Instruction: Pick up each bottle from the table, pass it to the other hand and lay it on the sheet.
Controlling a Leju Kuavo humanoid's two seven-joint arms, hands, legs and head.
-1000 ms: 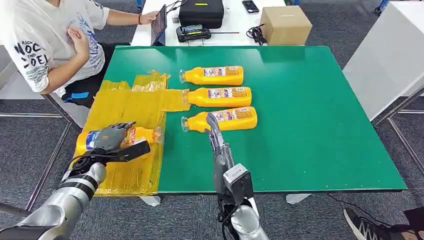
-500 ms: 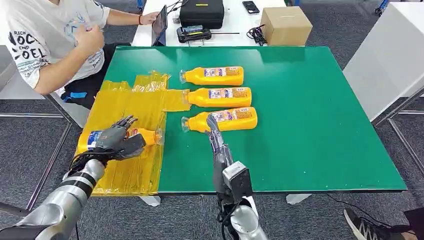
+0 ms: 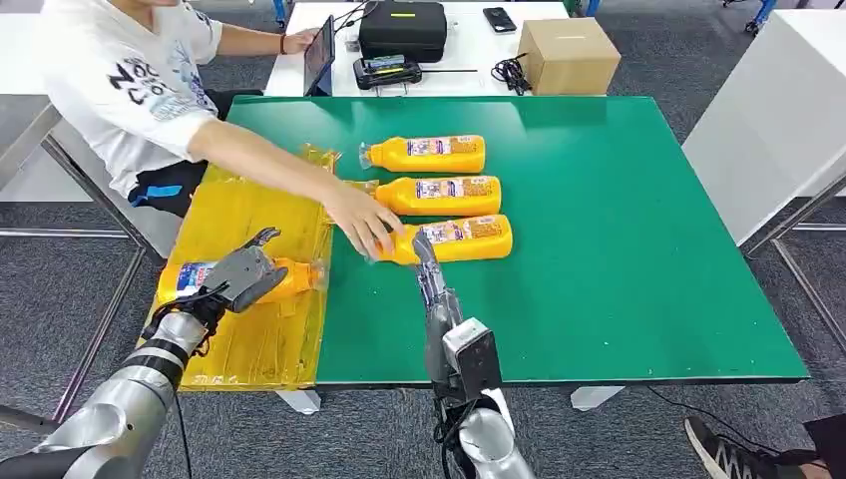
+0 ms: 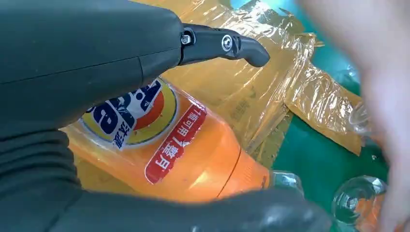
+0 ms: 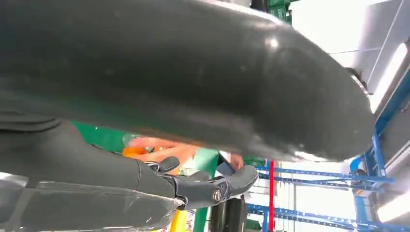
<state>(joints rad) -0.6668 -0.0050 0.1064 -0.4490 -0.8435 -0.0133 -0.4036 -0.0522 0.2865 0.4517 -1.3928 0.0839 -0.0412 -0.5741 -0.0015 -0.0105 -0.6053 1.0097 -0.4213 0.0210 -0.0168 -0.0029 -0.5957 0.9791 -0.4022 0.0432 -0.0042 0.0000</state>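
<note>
The green desk (image 3: 619, 249) carries a yellow sheet (image 3: 244, 215) along its left edge, with three orange bottles lying in a row on the bare green just right of it. A person (image 3: 130, 85) seated at the far left corner reaches an arm across the sheet, hand on the neck of the near bottle (image 3: 459, 238). The middle bottle (image 3: 439, 194) and far bottle (image 3: 424, 153) lie apart from both robot hands. A fourth bottle (image 3: 284, 279) lies on its side at the near end of the sheet, cap toward the green; the left hand (image 3: 239, 274) rests over its labelled end, fingers spread and lifted. The right hand (image 3: 427, 264) points straight, fingers together, tips over the near bottle, holding nothing.
</note>
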